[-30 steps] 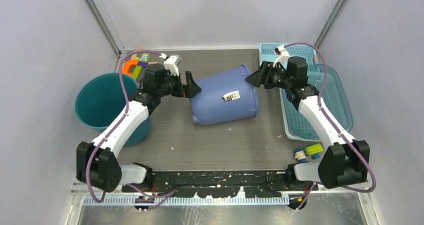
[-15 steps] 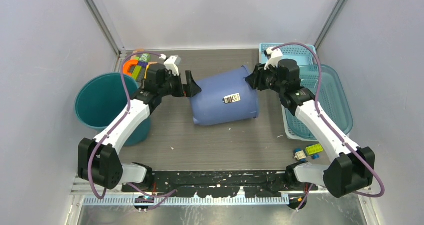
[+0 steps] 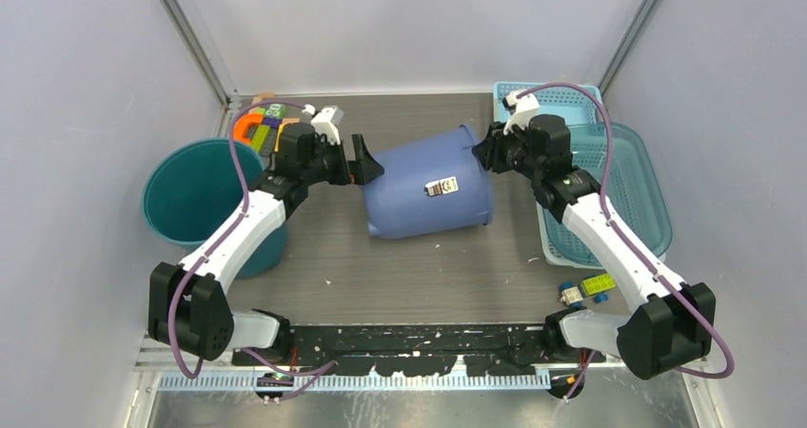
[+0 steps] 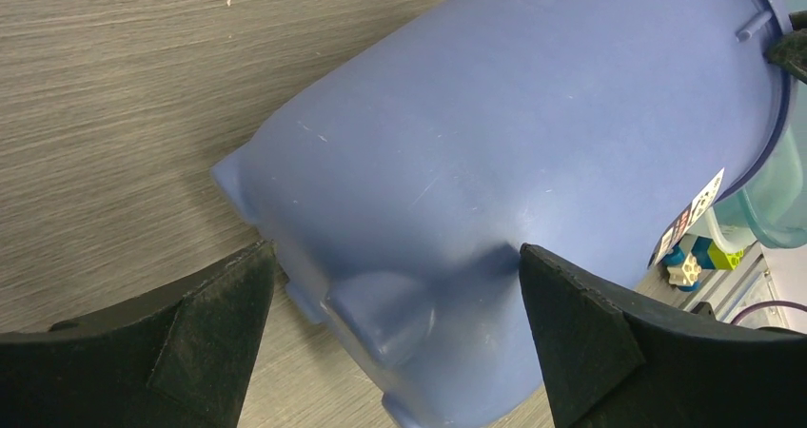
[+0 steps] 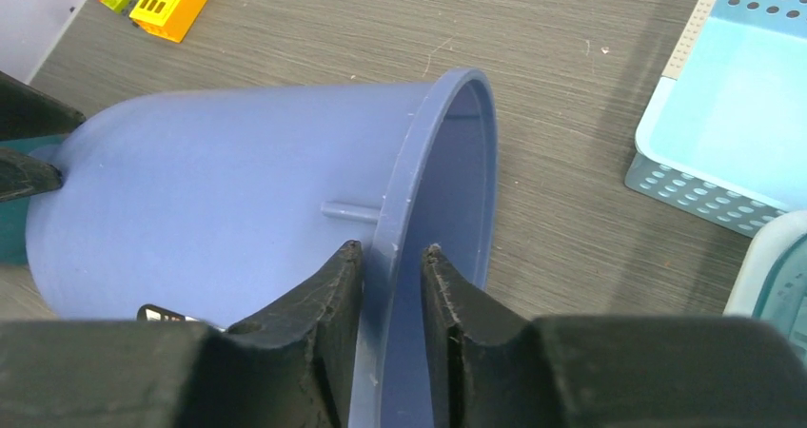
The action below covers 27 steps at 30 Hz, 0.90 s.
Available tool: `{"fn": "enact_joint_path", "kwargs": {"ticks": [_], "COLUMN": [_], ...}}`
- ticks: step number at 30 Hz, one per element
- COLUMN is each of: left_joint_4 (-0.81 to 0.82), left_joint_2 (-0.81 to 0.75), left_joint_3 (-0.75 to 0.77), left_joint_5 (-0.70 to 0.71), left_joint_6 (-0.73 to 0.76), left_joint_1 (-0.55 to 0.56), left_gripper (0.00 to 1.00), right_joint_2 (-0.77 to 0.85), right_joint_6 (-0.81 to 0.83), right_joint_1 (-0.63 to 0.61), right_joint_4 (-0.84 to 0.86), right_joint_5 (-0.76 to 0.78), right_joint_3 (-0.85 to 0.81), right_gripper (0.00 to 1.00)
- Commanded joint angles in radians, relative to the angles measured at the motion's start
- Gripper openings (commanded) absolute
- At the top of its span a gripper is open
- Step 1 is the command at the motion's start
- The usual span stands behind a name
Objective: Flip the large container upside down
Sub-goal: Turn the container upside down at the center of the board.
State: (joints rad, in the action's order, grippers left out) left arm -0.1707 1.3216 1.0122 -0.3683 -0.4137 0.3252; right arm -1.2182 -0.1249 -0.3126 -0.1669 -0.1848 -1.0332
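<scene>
Worktop [image 3: 419,266] of grey woodgrain carries the large container [image 3: 428,185], which lies on its side mid-frame in the overhead view, mouth toward the right and base toward the left. Left fingers [image 4: 209,323] stand wide apart either side of that base, gripping nothing. Right fingers [image 5: 324,304] straddle the rim [image 5: 407,162], one outside and one inside, close about it; whether they truly pinch I cannot tell. So thin a hold on a round wall may slip mid-swing, letting the tub roll toward the baskets [image 3: 609,181].
</scene>
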Motion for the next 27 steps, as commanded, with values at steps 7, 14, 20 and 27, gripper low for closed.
{"fn": "enact_joint_path", "kwargs": {"ticks": [7, 14, 20, 27], "left_joint_4": [-0.002, -0.179, -0.367, -0.429], "left_joint_2": [-0.025, -0.038, -0.001, 0.018], "left_joint_3": [0.017, 0.14, 0.156, 0.141], "left_joint_5": [-0.011, 0.021, -0.151, -0.338], "left_joint_6": [0.005, 0.1, 0.254, 0.294], "left_joint_1": [-0.011, -0.017, -0.017, -0.016], "left_gripper": [1.0, 1.0, 1.0, 1.0], "right_joint_2": [-0.004, -0.017, -0.038, -0.059], "right_joint_6": [0.032, 0.016, 0.006, 0.0], "right_joint_1": [-0.011, -0.012, -0.012, -0.013], "right_joint_4": [-0.001, -0.019, -0.032, -0.049], "right_joint_5": [0.009, 0.023, 0.04, 0.05], "right_joint_3": [-0.013, -0.031, -0.052, -0.073], "right_gripper": [0.13, 0.08, 0.08, 0.08]}}
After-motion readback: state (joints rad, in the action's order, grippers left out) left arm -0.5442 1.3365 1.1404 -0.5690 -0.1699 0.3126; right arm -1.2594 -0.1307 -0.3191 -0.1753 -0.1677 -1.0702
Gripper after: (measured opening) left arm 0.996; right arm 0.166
